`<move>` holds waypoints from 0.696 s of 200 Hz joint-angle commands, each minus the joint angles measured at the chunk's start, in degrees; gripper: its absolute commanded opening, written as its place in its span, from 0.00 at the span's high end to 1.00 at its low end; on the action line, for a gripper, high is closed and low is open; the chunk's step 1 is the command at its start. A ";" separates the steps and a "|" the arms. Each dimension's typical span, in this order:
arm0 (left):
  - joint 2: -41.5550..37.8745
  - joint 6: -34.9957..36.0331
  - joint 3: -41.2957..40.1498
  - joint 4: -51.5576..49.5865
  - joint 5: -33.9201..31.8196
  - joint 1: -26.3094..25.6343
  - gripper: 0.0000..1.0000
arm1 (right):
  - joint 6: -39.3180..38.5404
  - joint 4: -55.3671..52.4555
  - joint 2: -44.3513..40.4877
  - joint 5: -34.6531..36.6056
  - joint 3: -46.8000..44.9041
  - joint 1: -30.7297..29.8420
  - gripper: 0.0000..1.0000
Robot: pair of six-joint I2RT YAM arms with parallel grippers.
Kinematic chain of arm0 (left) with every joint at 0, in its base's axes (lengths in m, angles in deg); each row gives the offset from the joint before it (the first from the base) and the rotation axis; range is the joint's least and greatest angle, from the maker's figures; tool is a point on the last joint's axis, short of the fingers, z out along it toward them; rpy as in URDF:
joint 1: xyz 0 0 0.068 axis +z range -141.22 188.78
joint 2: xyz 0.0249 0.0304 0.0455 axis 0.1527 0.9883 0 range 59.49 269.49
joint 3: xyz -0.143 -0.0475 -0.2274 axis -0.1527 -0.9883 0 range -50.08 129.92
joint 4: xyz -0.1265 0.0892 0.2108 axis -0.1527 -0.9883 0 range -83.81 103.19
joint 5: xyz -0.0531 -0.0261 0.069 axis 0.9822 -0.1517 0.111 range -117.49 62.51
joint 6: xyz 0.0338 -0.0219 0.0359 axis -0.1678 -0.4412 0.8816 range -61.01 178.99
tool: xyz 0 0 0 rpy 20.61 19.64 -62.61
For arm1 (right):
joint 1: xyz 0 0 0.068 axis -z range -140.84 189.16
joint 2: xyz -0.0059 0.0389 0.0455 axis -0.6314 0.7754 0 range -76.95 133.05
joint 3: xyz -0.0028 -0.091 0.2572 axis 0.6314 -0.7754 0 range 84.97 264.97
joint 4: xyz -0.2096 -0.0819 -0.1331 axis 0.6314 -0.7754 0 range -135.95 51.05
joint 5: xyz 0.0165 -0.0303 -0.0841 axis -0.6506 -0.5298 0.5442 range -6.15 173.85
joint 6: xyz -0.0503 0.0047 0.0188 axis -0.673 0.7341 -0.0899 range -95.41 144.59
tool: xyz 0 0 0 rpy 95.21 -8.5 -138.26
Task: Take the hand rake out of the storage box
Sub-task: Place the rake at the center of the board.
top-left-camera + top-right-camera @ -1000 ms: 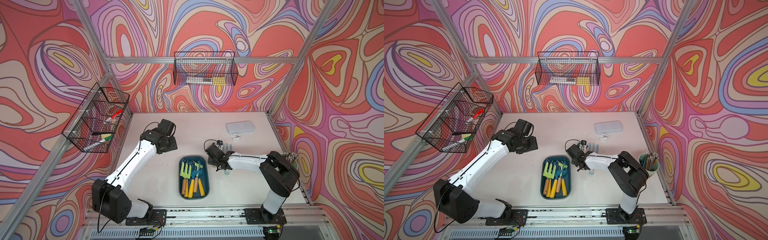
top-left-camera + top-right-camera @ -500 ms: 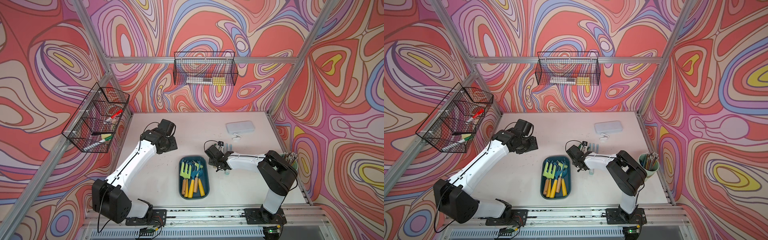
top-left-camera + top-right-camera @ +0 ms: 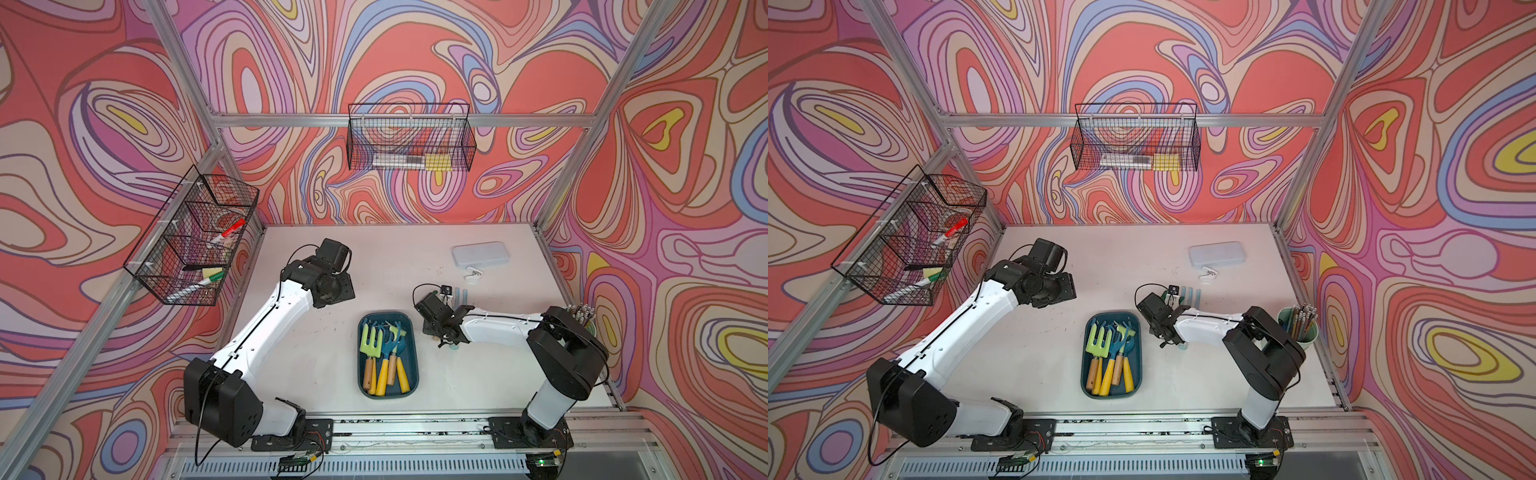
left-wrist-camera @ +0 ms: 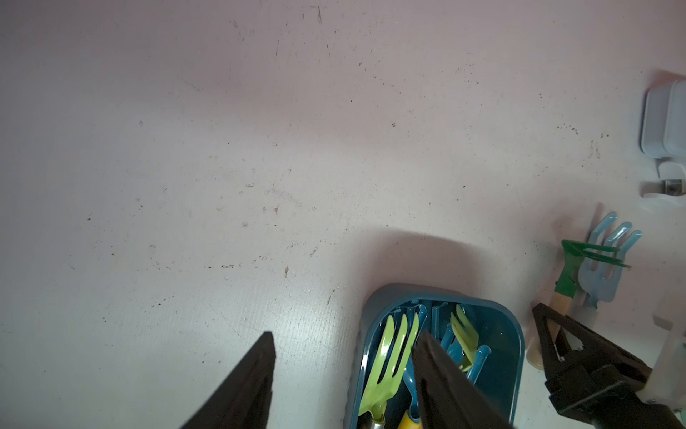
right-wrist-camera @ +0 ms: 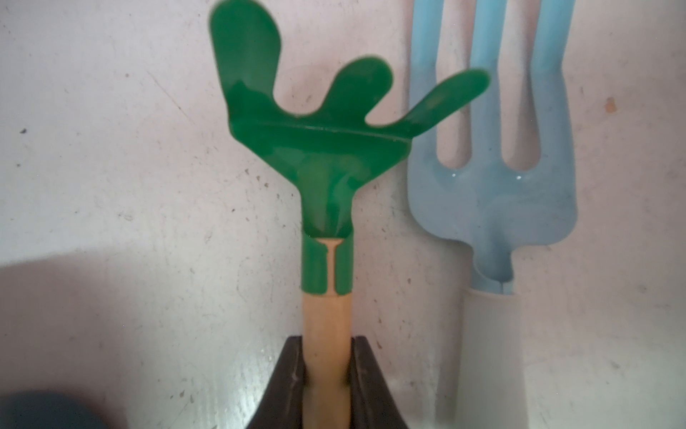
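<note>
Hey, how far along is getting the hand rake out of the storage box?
Done: the green hand rake is out of the storage box, over the table beside a light blue fork. In hand: the right tool is shut on its wooden handle; the left tool is open and empty. Left: likely setting it down and letting go.

Both top views look steeply down from high at the front onto the whole table. The right wrist view sits close above it, the left one higher; both show the rake and the fork.
</note>
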 commanded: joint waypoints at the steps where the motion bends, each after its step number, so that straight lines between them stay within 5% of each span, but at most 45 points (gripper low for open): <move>1: -1.14 0.38 -0.54 0.00 -0.68 0.42 0.37 | -0.72 0.45 0.40 -0.02 -0.78 0.03 0.89; 139: -1.48 0.77 -0.28 0.08 -0.94 0.82 0.36 | 0.10 -0.92 2.77 -0.62 -0.08 0.02 0.66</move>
